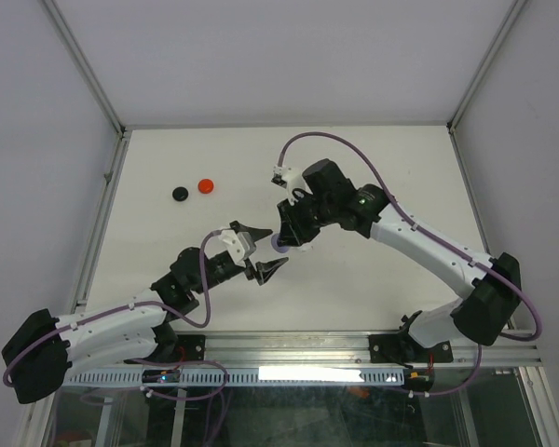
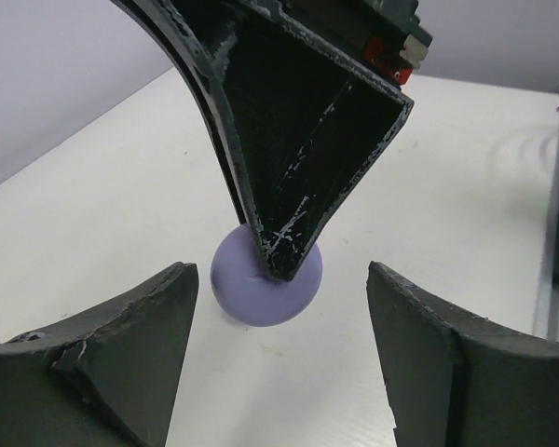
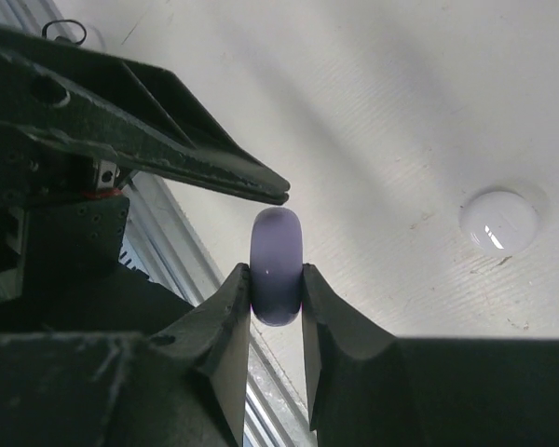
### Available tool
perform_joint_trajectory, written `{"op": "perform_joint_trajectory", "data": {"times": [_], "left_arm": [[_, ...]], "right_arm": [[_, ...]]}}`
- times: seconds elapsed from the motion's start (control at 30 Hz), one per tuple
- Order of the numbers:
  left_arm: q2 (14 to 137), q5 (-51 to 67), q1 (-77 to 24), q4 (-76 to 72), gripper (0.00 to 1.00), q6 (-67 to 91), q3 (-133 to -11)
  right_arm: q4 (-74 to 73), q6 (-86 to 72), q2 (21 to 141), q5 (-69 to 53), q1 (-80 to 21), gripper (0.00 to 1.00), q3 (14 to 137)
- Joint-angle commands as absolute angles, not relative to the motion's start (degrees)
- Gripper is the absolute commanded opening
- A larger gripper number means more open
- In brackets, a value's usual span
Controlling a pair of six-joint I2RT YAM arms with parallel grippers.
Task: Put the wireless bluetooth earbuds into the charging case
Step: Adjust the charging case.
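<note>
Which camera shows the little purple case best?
The right wrist view: the case sits close up, edge-on, pinched in the right gripper. The left wrist view shows its round face, partly hidden behind that gripper. The top view shows only a tiny purple sliver.

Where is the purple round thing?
Centre of the top view: the purple case is pinched by the right gripper, with the open left gripper facing it.

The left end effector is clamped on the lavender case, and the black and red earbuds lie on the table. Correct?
Not quite: the right end effector is clamped on the lavender case, as the right wrist view shows; the left end effector is open. The black earbud and red earbud do lie on the table.
</note>
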State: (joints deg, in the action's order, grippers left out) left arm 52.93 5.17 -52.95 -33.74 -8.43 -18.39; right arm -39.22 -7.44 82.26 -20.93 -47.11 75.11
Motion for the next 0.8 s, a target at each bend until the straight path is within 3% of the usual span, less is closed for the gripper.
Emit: {"op": "perform_joint_trajectory", "data": {"times": [0.0, 0.37, 0.77], "left_arm": [[47.9, 9.9, -53.4, -32.9, 0.75, -4.0, -18.0], [46.5, 22.6, -49.6, -31.4, 0.73, 2.5, -19.1], [53.0, 40.5, -41.5, -39.4, 0.6, 13.2, -21.7]], "right_arm": [[-42.0, 0.7, 78.0, -26.5, -47.0, 0.0, 78.6], [-44.4, 11.7, 72.8, -34.7, -47.0, 0.0, 78.5], [-47.6, 19.0, 74.9, -40.5, -47.4, 0.0, 80.5]]}}
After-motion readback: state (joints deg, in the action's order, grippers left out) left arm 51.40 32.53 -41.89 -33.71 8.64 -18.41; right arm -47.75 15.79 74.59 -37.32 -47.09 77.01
